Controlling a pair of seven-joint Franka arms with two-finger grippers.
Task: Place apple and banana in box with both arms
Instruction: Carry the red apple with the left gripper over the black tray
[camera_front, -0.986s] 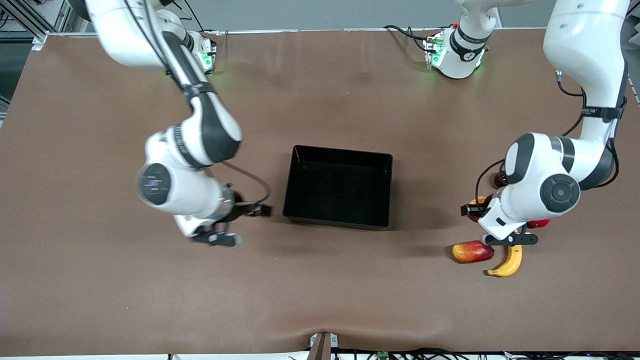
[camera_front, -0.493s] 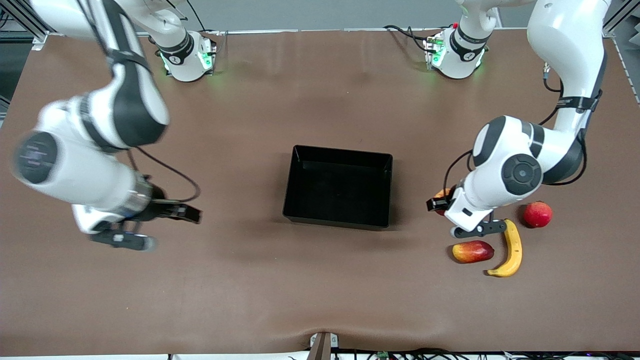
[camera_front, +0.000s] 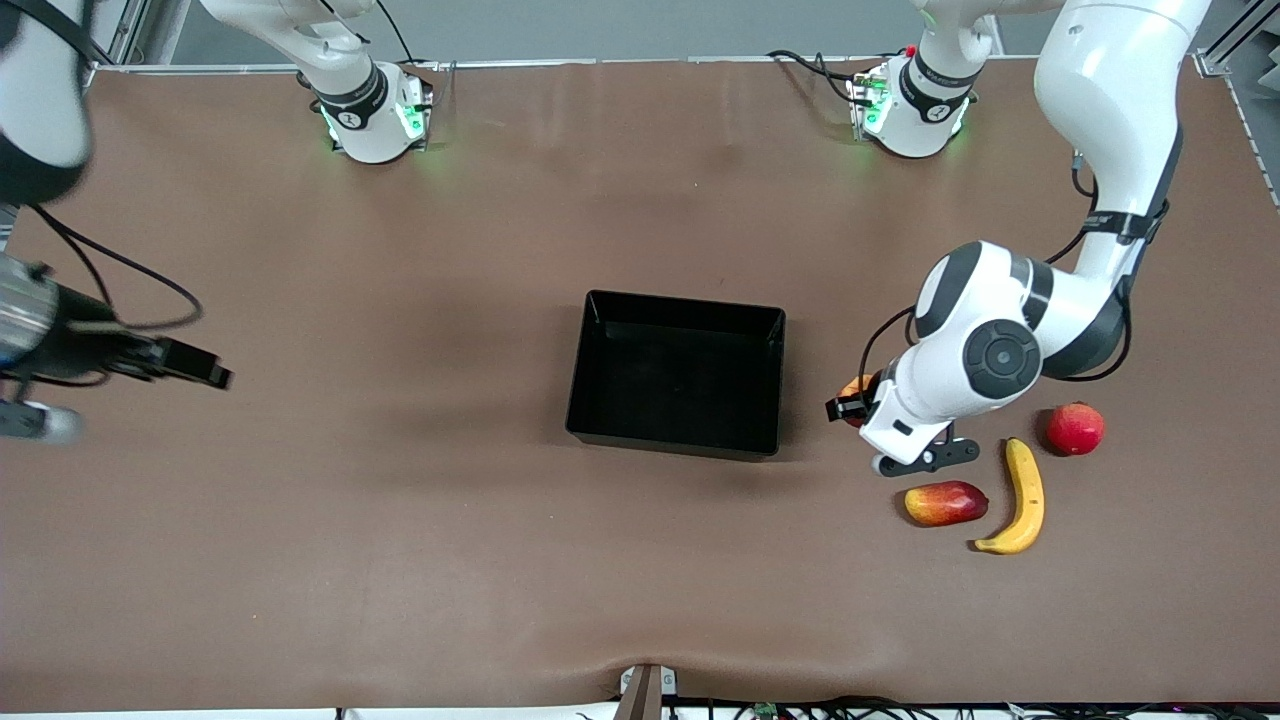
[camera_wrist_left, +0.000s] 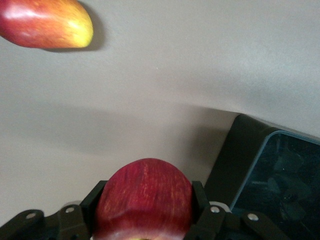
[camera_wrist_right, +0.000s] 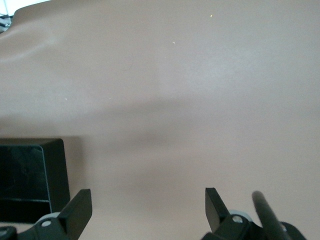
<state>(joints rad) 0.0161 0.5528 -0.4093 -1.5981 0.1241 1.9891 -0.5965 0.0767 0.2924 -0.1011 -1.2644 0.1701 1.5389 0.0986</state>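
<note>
Left wrist view: apple between fingers

The bench was plain brown, the box glossy black, the banana yellow, the apple red with pale streaks, the mango-like fruit red and yellow.

Matt brown table covering, faintly rippled; glossy black plastic box; smooth waxy-skinned apple; glossy white arm shells; matt black fingers.
</note>
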